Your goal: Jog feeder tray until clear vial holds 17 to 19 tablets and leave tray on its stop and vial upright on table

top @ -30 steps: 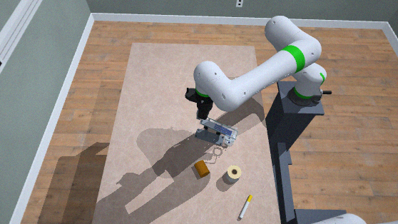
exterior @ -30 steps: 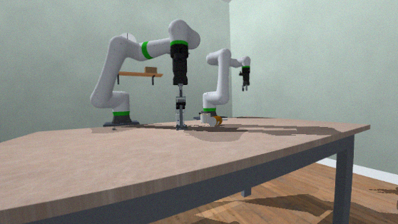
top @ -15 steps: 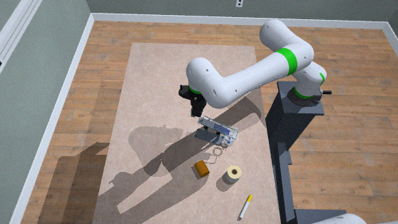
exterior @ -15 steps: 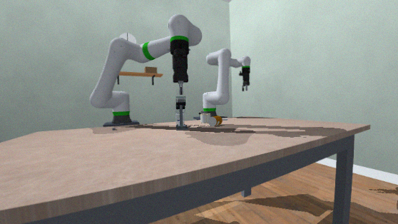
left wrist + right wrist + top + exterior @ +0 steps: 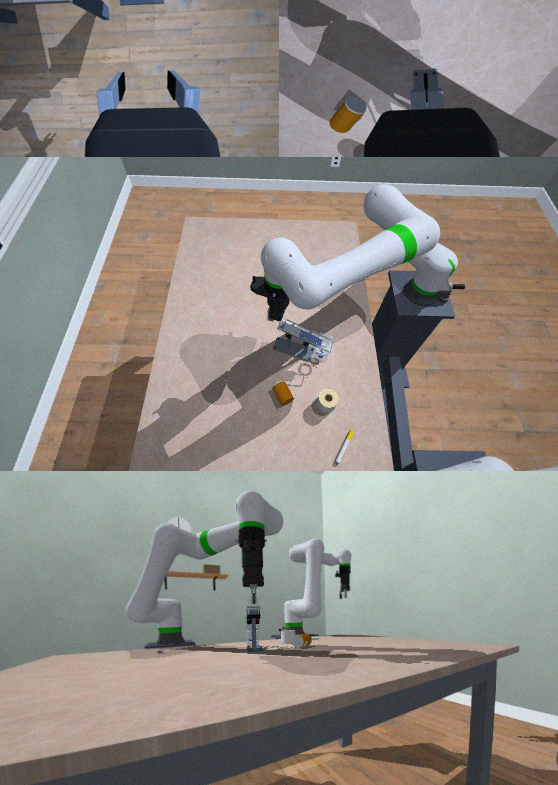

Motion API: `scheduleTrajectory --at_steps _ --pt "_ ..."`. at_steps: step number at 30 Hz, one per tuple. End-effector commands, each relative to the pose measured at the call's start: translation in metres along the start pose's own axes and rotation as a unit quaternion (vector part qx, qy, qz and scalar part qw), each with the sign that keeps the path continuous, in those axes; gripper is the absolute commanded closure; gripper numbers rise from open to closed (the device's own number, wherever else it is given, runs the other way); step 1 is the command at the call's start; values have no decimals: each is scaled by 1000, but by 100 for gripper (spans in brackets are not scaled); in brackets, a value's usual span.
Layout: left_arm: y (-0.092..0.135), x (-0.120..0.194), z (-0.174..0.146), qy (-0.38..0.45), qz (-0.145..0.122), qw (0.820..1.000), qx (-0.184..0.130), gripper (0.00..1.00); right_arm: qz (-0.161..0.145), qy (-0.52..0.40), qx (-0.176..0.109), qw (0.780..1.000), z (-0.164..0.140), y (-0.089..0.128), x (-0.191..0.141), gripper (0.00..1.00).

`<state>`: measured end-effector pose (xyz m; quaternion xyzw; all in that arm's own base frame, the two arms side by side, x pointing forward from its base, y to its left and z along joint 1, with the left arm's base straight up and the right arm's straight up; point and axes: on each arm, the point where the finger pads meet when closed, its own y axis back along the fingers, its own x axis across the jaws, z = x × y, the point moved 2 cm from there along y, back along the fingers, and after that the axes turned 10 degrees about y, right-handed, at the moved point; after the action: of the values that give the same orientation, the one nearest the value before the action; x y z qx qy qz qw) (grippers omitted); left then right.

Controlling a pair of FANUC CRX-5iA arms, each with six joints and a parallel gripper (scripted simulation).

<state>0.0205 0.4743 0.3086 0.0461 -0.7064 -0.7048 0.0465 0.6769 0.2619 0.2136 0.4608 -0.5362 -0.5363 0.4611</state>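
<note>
The feeder tray (image 5: 295,330) (image 5: 253,608) stands tilted above its grey base (image 5: 286,346) (image 5: 255,649), with blue tablets (image 5: 311,337) in it towards the low end. The clear vial (image 5: 320,355) (image 5: 249,636) is at the low, outlet end, with some blue-white contents; I cannot count them. Whether the tray is on its stop is too small to tell. My right gripper (image 5: 275,317) (image 5: 253,600) (image 5: 425,82) is shut and empty, pointing down beside the tray's high end; contact cannot be made out. My left gripper (image 5: 343,595) (image 5: 146,80) is open and empty, far from the tray.
An orange bottle (image 5: 283,393) (image 5: 305,640) (image 5: 345,118) lies on its side near the feeder. A tape roll (image 5: 328,400) (image 5: 287,636) stands beside it, and a white marker with a yellow cap (image 5: 344,448) lies farther along the table (image 5: 215,272). The left gripper hangs over the floor.
</note>
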Motion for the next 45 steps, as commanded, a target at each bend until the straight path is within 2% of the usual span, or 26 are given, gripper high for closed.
scheduleTrajectory --at_steps 1,15,26,37,42,45 --pt "1 0 0 0 0 1000 -1 0 0 0 1 1000 0 1 0 100" --pt "1 0 0 0 0 1000 -1 0 0 0 1 1000 1 1 0 100" --pt "1 0 0 0 0 1000 -1 0 0 0 1 1000 28 -7 -5 100" --pt "1 0 0 0 0 1000 -1 0 0 0 1 1000 31 -8 -5 100" --pt "1 0 0 0 0 1000 -1 0 0 0 1 1000 1 1 0 100" --pt "1 0 0 0 0 1000 -1 0 0 0 1 1000 0 1 0 100"
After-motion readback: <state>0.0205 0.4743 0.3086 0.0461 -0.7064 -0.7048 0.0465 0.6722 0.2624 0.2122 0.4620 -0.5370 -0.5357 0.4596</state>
